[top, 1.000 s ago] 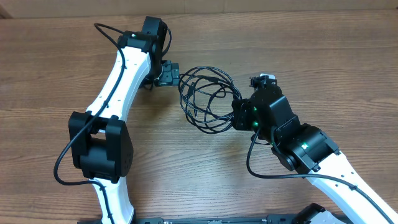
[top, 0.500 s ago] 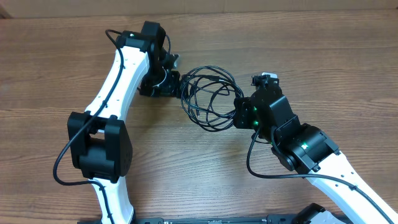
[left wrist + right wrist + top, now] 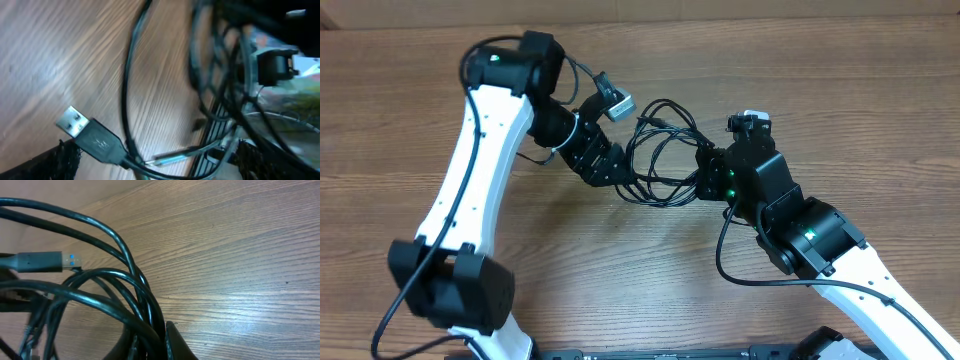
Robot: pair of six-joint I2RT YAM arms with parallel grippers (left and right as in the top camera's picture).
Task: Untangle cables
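The cables (image 3: 665,150) hang as a loose coil of thin black strands above the table between the two arms. My left gripper (image 3: 610,165) is at the coil's left side. In the left wrist view this gripper (image 3: 150,162) is wide open, with strands and a silver-tipped USB plug (image 3: 82,130) between its fingers (image 3: 47,162). My right gripper (image 3: 705,180) holds the coil's right side. In the right wrist view it (image 3: 152,342) is shut on several strands of the cables (image 3: 127,260), which fill the gap between its fingers (image 3: 177,342). A second plug (image 3: 47,260) points right.
The wooden table (image 3: 840,90) runs all round the coil. The white left arm (image 3: 480,150) reaches in from the left, and the right arm's black body (image 3: 800,235) stands at the lower right. A thick wiring loop (image 3: 725,265) hangs beside it.
The left arm swung forward and right, carrying its open gripper from the coil's upper left edge up to its left strands. The coil shifted slightly. The right gripper kept its place.
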